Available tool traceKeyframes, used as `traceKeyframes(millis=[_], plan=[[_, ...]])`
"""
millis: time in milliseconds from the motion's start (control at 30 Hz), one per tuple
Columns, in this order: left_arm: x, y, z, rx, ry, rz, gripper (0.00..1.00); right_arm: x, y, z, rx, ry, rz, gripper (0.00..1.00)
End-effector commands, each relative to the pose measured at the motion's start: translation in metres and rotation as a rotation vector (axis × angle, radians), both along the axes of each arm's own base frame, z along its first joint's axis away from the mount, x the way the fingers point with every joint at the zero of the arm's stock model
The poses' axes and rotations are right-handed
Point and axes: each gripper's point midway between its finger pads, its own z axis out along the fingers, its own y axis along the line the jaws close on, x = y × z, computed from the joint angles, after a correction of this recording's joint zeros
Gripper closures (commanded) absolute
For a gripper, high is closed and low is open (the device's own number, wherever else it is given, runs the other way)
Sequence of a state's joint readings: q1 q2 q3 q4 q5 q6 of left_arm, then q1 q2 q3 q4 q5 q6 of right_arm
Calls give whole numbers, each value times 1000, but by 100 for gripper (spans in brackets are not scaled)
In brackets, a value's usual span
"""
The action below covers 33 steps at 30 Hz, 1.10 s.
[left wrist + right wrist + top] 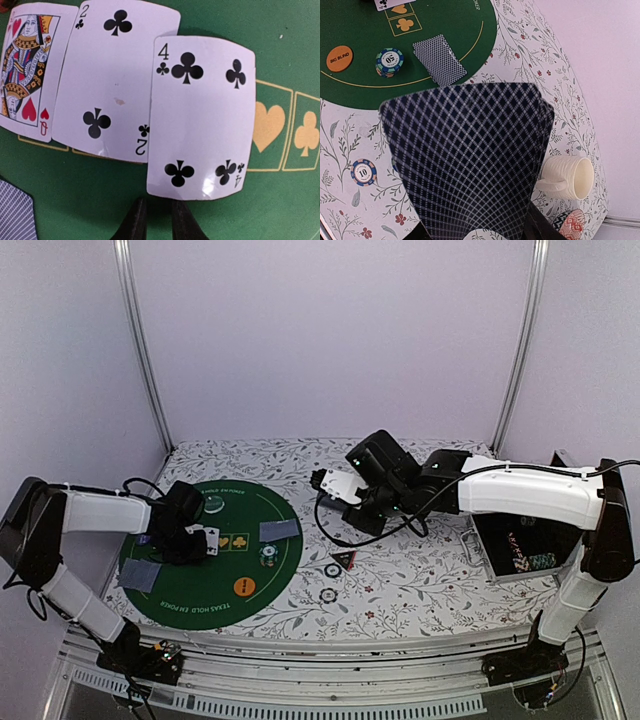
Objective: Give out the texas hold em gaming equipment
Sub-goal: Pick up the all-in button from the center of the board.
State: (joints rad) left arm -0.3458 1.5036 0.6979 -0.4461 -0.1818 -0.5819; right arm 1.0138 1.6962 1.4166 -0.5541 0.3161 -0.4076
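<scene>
A: L gripper [155,217] at 4 of clubs [200,120] on mat [280,55]; can't tell if we pinch it.
B: R gripper [352,492] clamps deck [465,160]. We lay nxt card flat beside the 4, no overlap.

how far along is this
Done: three face-up cards on the mat, a face-down card, the orange button and a chip stack. In hand: the right gripper holds the deck; the left gripper sits at the 4 of clubs. To do: two printed slots bare, a 10 chip off the mat.

Cream mug [568,178] near red-patterned dish [569,223]
</scene>
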Motion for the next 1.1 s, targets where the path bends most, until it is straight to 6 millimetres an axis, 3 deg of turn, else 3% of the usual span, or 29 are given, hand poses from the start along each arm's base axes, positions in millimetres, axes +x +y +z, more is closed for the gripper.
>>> traceKeyframes(millis=[0,833,967,1067], plan=[[10,12,-5,54,-19,6,81,2,-3,17,41,-23,-14,55],[25,1,1,14,-43,-22,80,2,-4,16,33,-21,-17,55],[19,3,15,6,-67,2,80,2,-5,16,30,-23,-21,55],[20,2,38,-12,-115,13,75,2,-5,17,31,-23,-22,55]])
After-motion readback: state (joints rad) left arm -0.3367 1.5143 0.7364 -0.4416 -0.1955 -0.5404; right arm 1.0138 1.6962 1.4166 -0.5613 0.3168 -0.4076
